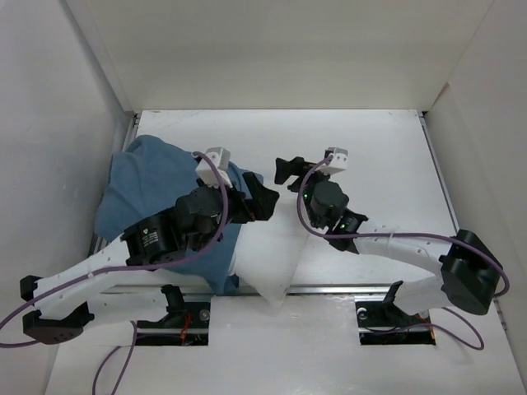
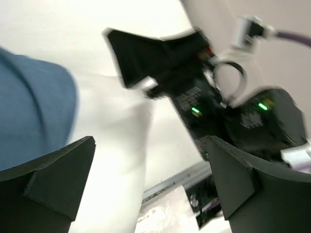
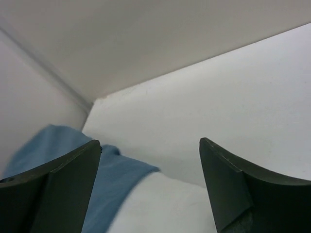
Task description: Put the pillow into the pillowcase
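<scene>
The blue pillowcase [image 1: 152,185] lies bunched at the table's left side. The white pillow [image 1: 272,251] sticks out of its right end, and one corner reaches over the front edge. My left gripper [image 1: 265,197] is open and empty high above the pillow where it meets the blue cloth. My right gripper [image 1: 286,174] is open and empty, close to the right of the left one. The left wrist view shows the pillowcase [image 2: 34,111], the pillow [image 2: 112,145] and open left gripper [image 2: 150,143]. The right wrist view shows the pillowcase [image 3: 114,177], the pillow [image 3: 165,208] and open right gripper [image 3: 150,141].
White walls [image 1: 272,58] close in the table at the back and on both sides. A metal rail [image 1: 346,289] runs along the front edge. The right gripper's fingers [image 2: 146,58] hang close in front of the left wrist camera. The bare table [image 1: 379,164] stretches to the right.
</scene>
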